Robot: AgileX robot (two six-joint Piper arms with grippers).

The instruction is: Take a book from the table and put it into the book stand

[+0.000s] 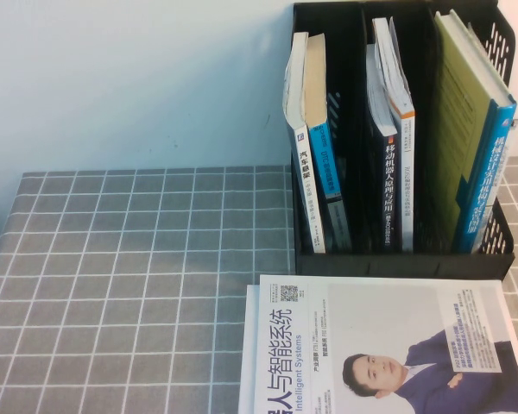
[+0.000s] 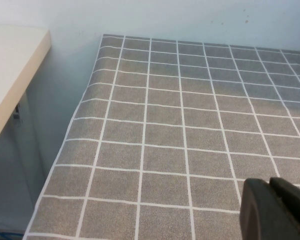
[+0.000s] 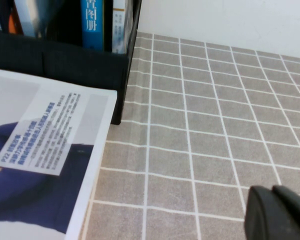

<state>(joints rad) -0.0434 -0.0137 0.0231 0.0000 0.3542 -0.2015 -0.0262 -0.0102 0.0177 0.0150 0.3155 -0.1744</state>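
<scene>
The black book stand [image 1: 397,263] stands at the back right of the grey grid-cloth table [image 1: 138,259], with two or three books upright in each of its three slots. The white book with the grey-and-gold tech picture does not show; I cannot pick it out among the spines. My left gripper [image 2: 270,187] is shut and empty, hovering over bare cloth [image 2: 180,125] near the table's left edge. My right gripper [image 3: 272,192] is shut and empty over the cloth [image 3: 215,125] to the right of the stand [image 3: 65,62]. Neither gripper shows in the high view.
A white book showing a man in a blue suit [image 1: 388,345] lies flat in front of the stand, also in the right wrist view [image 3: 40,150]. A blue-spined book [image 1: 488,172] stands in the right slot. A beige desk [image 2: 10,65] stands beyond the table's left edge.
</scene>
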